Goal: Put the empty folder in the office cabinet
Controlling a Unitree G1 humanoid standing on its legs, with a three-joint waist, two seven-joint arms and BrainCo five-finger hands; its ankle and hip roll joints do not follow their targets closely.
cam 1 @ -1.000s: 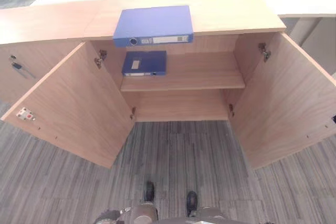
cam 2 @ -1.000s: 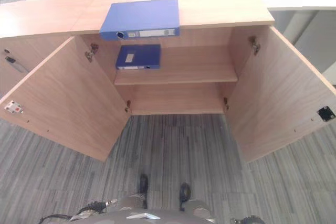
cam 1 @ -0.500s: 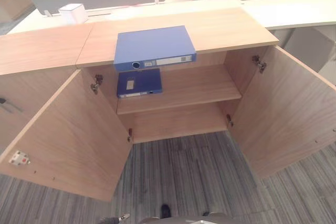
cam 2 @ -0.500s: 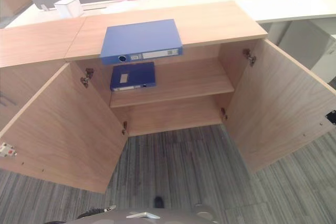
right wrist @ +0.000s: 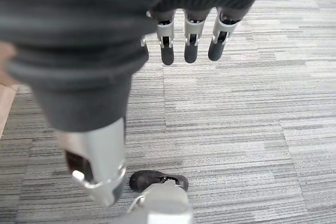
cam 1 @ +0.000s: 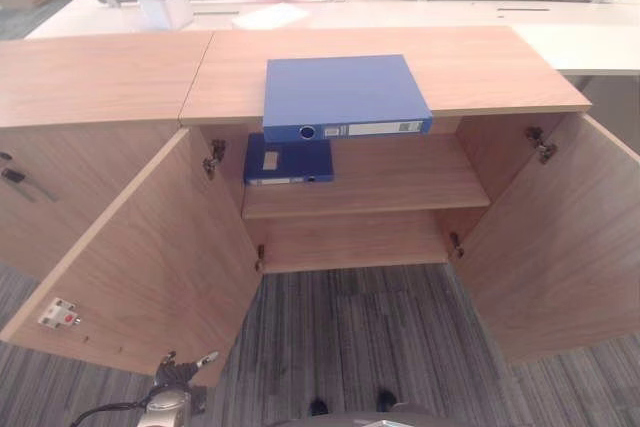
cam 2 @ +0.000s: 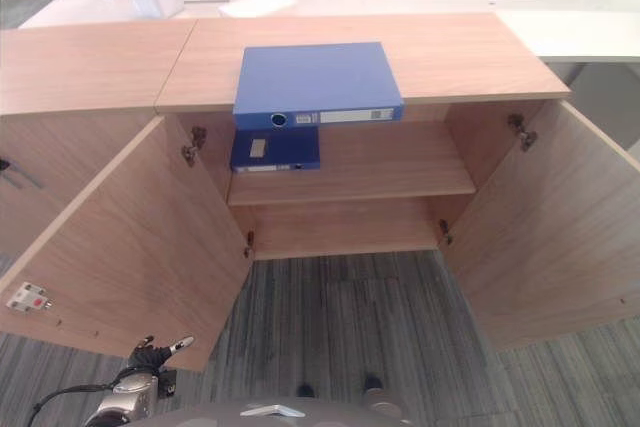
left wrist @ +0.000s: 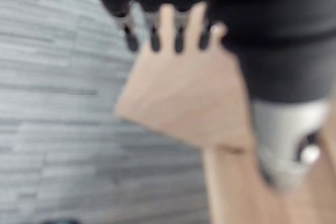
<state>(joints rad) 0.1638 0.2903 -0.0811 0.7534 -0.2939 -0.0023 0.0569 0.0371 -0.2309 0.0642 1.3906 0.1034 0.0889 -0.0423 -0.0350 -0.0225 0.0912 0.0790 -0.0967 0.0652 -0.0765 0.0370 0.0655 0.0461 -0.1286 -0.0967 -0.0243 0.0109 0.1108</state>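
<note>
The blue folder (cam 1: 345, 95) lies flat on top of the cabinet (cam 1: 480, 67), its spine with the ring hole facing out and hanging a little over the front edge. It is well apart from both hands, with nothing touching it. Right under it, on the upper shelf (cam 1: 400, 182) inside, a second, smaller blue folder (cam 1: 288, 162) lies flat against the left side. Both cabinet doors stand wide open: the left door (cam 1: 150, 257) swings out toward the carpet, the right door (cam 1: 560, 237) likewise.

The left hand (cam 2: 150, 359) is down low near the bottom corner of the left door, over the grey striped carpet (cam 1: 350, 337); its fingers (left wrist: 167, 24) are straight and spread, holding nothing. The right hand (right wrist: 189, 35) hangs over the carpet too, its fingers (right wrist: 191, 45) loose and pointing down, empty.

Beyond the cabinet top, a small white box (cam 1: 165, 5) and a sheet of paper (cam 1: 268, 15) sit on a pale counter (cam 1: 480, 12).
</note>
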